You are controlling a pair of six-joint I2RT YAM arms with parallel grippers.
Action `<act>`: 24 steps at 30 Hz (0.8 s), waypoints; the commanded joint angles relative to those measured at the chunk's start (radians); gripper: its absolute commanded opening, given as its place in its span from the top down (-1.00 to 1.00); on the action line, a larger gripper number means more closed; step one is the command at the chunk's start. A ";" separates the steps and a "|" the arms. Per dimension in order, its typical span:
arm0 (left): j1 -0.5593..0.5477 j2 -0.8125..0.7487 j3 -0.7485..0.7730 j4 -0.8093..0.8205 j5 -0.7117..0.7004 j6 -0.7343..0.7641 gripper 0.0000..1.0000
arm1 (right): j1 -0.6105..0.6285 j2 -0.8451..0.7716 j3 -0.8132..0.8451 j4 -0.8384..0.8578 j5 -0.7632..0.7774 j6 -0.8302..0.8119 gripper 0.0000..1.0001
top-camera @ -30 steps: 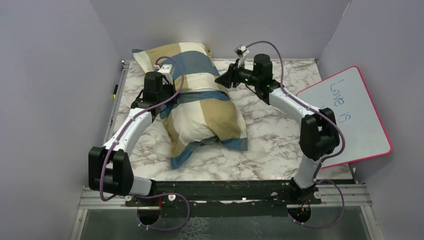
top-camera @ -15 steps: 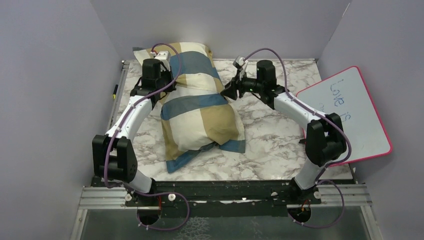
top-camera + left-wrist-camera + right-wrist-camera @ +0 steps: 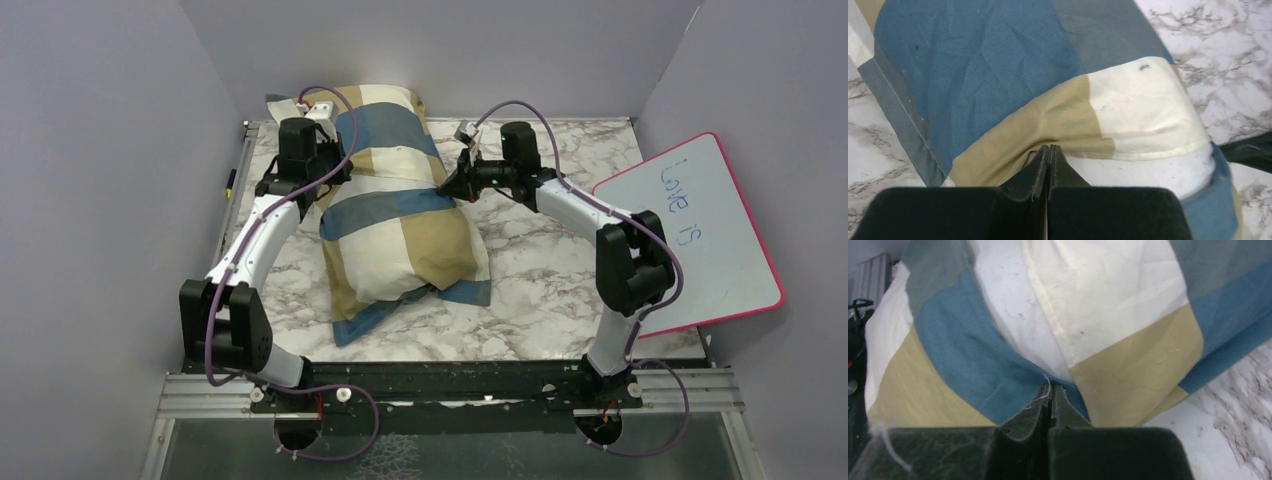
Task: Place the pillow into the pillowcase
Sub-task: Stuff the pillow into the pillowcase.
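Though unclear overhead — pillowcase pinched close-up.

Matt cloth pillowcase, marble-patterned table

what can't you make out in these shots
Top view: whether the whiteboard writing continues behind the right arm.
Top view: small dark item by the table's left edge, too small to name.
Wrist views: how much pillowcase the left gripper and right gripper pinch, hidden inside shut jaws.
All views: how far the pillow reaches, covered by pillowcase.
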 commanded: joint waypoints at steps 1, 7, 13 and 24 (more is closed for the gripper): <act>0.005 -0.134 -0.002 -0.001 0.143 -0.039 1.00 | 0.006 -0.023 0.020 0.121 0.197 0.149 0.99; 0.005 -0.303 -0.071 -0.035 0.155 -0.088 1.00 | 0.005 -0.099 -0.016 0.169 0.436 0.299 0.99; 0.004 -0.449 -0.286 -0.057 0.134 -0.092 0.98 | 0.009 -0.160 -0.026 0.059 0.529 0.365 0.83; 0.004 -0.596 -0.464 -0.107 -0.004 -0.187 -0.30 | 0.153 -0.529 -0.390 -0.111 0.601 0.346 -0.06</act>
